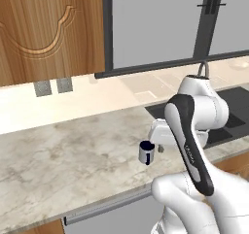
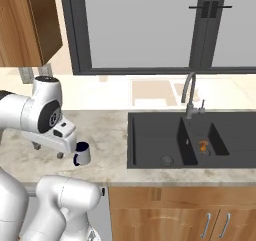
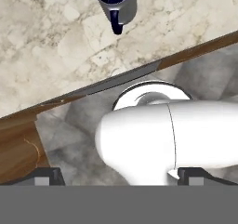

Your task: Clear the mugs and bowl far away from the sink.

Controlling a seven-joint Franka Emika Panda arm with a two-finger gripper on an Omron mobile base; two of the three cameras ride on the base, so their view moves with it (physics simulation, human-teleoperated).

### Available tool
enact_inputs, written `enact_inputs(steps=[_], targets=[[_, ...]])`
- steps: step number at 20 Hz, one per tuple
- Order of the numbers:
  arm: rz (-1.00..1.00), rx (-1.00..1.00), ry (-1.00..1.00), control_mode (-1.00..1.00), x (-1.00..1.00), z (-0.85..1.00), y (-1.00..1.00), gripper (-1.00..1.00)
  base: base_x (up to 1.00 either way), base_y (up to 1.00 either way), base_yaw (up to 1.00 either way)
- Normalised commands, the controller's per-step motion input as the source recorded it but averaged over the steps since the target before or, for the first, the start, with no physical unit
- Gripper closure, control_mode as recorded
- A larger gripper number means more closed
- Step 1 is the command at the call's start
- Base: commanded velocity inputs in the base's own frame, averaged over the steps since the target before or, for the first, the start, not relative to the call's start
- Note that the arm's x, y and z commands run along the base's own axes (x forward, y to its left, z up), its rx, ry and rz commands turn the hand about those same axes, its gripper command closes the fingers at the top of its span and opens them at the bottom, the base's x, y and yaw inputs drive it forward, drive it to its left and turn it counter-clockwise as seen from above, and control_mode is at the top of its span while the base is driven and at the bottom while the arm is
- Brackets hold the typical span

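While jaws gape empty | glossy grey-and-navy mug upright | veined marble counter

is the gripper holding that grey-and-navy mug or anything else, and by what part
Nothing is held. The gripper is open, and the grey-and-navy mug stands apart on the counter, ahead of the fingertips.

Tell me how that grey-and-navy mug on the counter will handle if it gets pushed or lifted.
The grey-and-navy mug looks rigid and stands upright on its flat base, so a low push would probably slide it. A high push might tip it. Its side handle could make it swivel.
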Motion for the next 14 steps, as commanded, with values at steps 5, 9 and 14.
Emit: enact_inputs(steps=[5,9,14], targets=[[0.00,-0.06,-0.03,-1.00,0.13,-0.22,0.14,-1.00,0.00,0.00,0.00],[0.00,-0.07,-0.05,-1.00,0.08,-0.17,0.12,-1.00,0.00,0.00,0.00],[0.00,-0.06,-0.02,-1.00,0.16,-0.22,0.02,-1.00,0.00,0.00,0.00]])
